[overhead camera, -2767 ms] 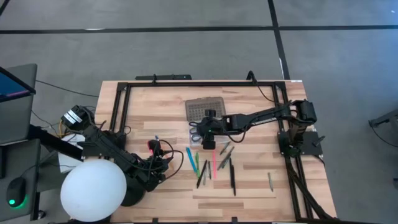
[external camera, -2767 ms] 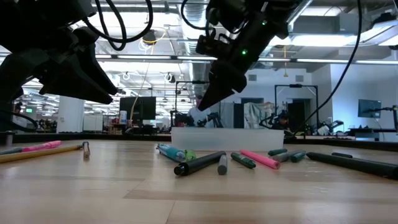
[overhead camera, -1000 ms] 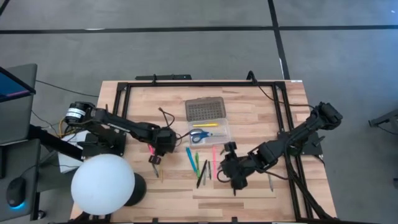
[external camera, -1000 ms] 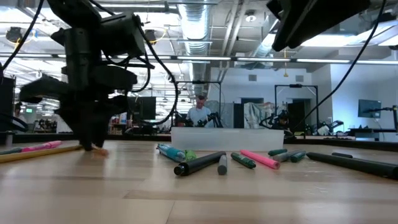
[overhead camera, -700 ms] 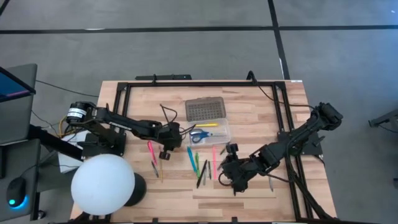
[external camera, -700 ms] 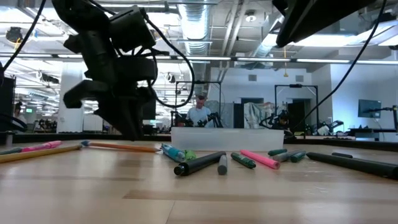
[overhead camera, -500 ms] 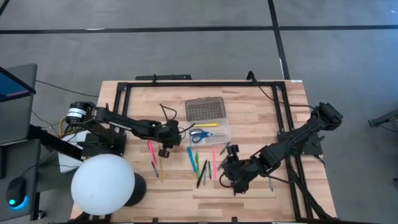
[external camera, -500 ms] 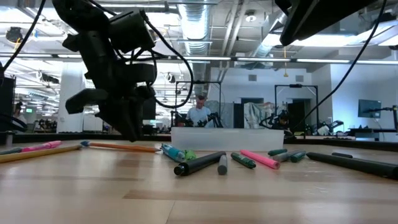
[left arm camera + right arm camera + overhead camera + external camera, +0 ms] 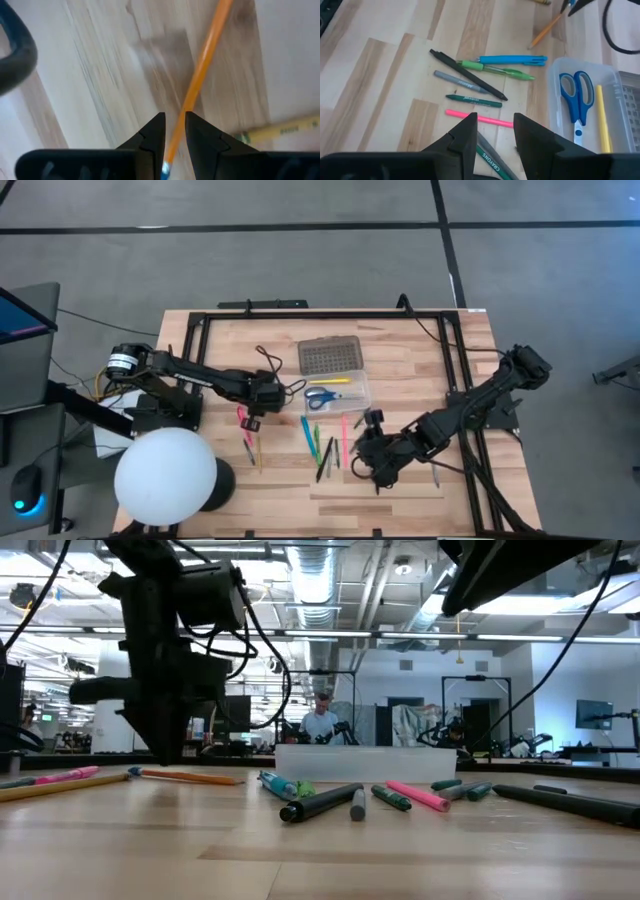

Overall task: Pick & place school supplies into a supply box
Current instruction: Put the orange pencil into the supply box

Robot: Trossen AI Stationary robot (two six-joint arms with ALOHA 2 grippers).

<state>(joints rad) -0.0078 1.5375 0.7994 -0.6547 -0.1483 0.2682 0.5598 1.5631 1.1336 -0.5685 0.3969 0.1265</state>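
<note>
The supply box (image 9: 335,376) lies open at mid-table, its grid lid (image 9: 329,357) on the far side. Its clear tray (image 9: 560,67) holds blue-handled scissors (image 9: 577,95) and a yellow pencil (image 9: 602,120). An orange pencil (image 9: 190,777) lies flat on the wood. My left gripper (image 9: 251,420) points down over the pencil's blue end (image 9: 164,173), fingers a narrow gap apart. Loose pens (image 9: 320,442) lie between the arms. My right gripper (image 9: 365,462) hovers open above pens (image 9: 485,67) near the right side. My left gripper (image 9: 175,120) comes from above with the orange pencil (image 9: 200,80) running through the gap between its fingers, along the gap. The blue end shows low between them. Whether either finger touches the pencil, I cannot tell. The pencil's length rests on the table.
A big white sphere (image 9: 165,475) stands at the near left corner beside the left arm's base. A pink marker (image 9: 242,418) and a yellow pencil (image 9: 280,127) lie close to the left gripper. A black frame (image 9: 320,315) borders the table. One stray pen (image 9: 434,470) lies far right.
A second ago my left gripper was down at the table by the pencils. It moved toward the table's right and far side. The orange pencil swung round and came to lie flat across the table. In the last half second the gripper moved back toward the left.
</note>
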